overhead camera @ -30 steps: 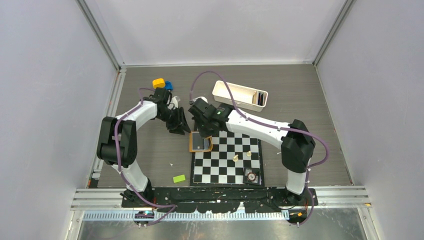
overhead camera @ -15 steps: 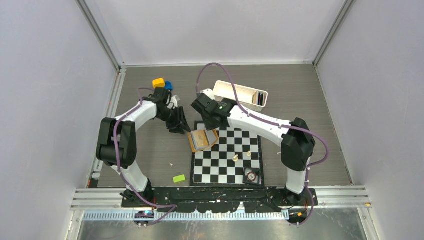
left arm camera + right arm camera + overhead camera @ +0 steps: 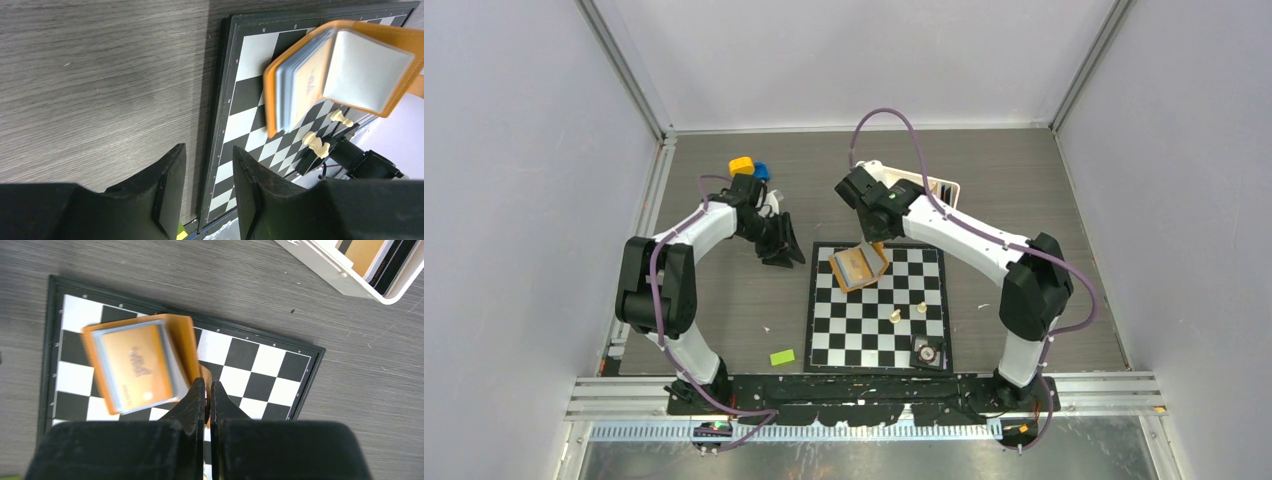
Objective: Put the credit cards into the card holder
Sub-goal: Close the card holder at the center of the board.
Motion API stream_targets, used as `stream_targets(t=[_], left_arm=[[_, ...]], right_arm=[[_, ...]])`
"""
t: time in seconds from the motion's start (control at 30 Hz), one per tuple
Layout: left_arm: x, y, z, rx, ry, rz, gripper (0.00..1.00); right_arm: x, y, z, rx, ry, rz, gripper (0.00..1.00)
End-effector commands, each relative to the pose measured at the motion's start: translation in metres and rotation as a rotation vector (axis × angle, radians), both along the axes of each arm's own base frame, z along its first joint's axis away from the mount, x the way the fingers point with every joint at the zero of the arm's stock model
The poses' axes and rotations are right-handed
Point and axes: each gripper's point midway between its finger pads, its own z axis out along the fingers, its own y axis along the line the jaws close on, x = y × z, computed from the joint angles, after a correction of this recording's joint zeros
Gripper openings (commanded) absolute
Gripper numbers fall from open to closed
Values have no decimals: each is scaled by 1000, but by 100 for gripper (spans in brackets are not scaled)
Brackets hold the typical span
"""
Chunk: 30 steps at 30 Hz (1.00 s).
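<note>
Moved rightward over the chessboard (image 3: 874,322) since a second ago, the card holder (image 3: 861,266) hangs pinched in the right tool (image 3: 206,388), cards (image 3: 136,366) seemingly inside; next, I think, it must be laid down flat.

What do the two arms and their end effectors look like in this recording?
The left arm and right arm have white tubular links, bulky black joints and a purple cable looping along each. The left end effector and right end effector have plain black tapered fingers.
</note>
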Motion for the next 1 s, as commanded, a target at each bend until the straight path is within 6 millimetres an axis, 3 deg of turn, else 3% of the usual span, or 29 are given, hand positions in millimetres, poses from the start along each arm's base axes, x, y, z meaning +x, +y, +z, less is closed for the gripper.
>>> stream_targets(t=[0.0, 0.13, 0.43, 0.5, 0.57, 0.7, 0.77, 0.87, 0.97], left_arm=[[7, -1, 14, -17, -48, -4, 41], [7, -1, 14, -14, -48, -4, 41], [7, -2, 14, -23, -49, -8, 42], [7, -2, 14, -22, -51, -9, 42], [6, -2, 15, -22, -51, -11, 42], [8, -4, 20, -32, -78, -18, 44], [9, -5, 24, -36, -98, -24, 45], [10, -7, 32, -36, -138, -24, 47], [11, -12, 44, -35, -184, -14, 49]], right_arm=[[-13, 25, 26, 139, -12, 84, 1], [-30, 58, 11, 198, 47, 160, 0], [-69, 128, -48, 343, 240, 286, 1], [-78, 139, -54, 389, 289, 318, 5], [-81, 143, -49, 413, 293, 341, 24], [-79, 139, -10, 457, 221, 399, 56], [-76, 130, 12, 470, 202, 412, 63], [-67, 110, 37, 496, 188, 408, 65], [-47, 79, 44, 514, 186, 357, 66]])
